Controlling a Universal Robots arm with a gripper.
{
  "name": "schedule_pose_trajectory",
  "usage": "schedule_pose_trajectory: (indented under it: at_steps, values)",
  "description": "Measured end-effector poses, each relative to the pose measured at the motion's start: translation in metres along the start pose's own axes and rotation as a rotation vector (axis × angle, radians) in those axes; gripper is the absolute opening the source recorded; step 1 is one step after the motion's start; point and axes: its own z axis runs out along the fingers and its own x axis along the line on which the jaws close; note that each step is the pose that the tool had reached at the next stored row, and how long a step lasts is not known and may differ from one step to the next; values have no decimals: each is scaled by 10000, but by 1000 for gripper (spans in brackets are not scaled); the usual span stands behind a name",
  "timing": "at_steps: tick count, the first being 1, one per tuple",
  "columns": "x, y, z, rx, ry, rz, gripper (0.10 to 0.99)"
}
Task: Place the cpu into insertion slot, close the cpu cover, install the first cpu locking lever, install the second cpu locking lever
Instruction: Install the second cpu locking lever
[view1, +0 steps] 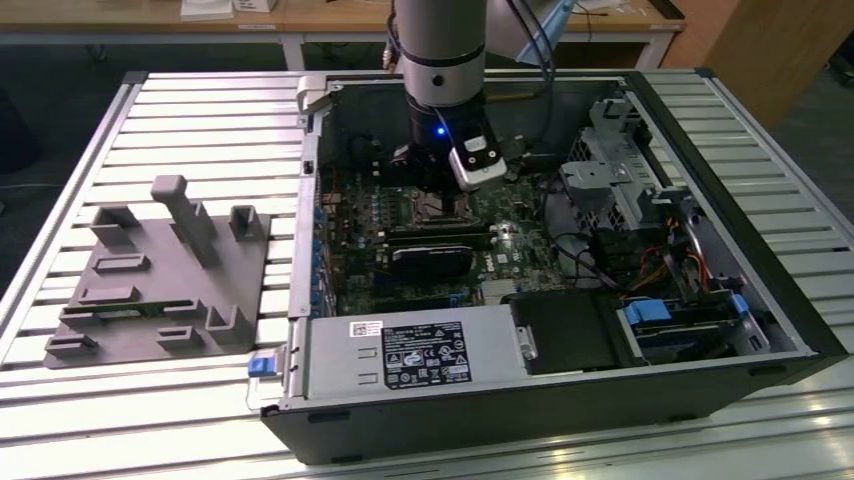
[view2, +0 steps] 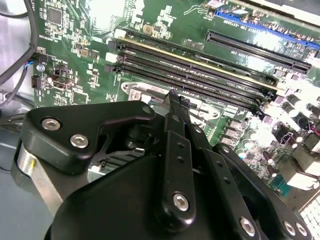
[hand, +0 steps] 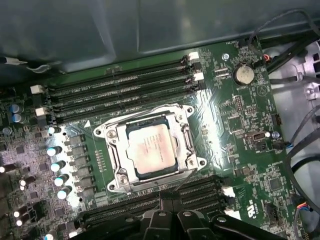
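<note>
Plastic gray holder (view1: 160, 280) sits on the slatted table (view1: 200, 110) at the exterior view's left, with one open computer case (view1: 561, 260) beside it. One white label and one black label (view1: 424, 355) sit on the case's metal box; I cannot read the words. One arm reaches down into the case. In the first wrist view, one cpu (hand: 150, 148) lies flat in its slot, with the cpu cover (hand: 186, 145) closed around it. Four long black memory slots (hand: 120, 92) run beside it. The gripper (view2: 172, 107) is pressed together.
</note>
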Motion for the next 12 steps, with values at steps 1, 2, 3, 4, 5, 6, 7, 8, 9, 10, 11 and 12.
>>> schedule_pose_trajectory:
  at_steps: [1,2,3,4,5,6,7,8,9,10,11,12]
  values:
    - [1,-7,5,-71,19,0,106]
    - [3,-14,11,-154,40,2,106]
    - [7,-23,15,-245,63,8,106]
    - [12,-35,20,-340,88,18,106]
    - [17,-47,24,-412,107,27,106]
    - [21,-60,30,-473,122,34,106]
    - [25,-73,34,-513,133,39,106]
    - [27,-87,39,-542,141,43,106]
    - [26,-103,42,-575,149,47,106]
    - [25,-121,46,-619,160,52,106]
    - [25,-136,48,-669,173,58,106]
    - [27,-150,51,-724,188,65,106]
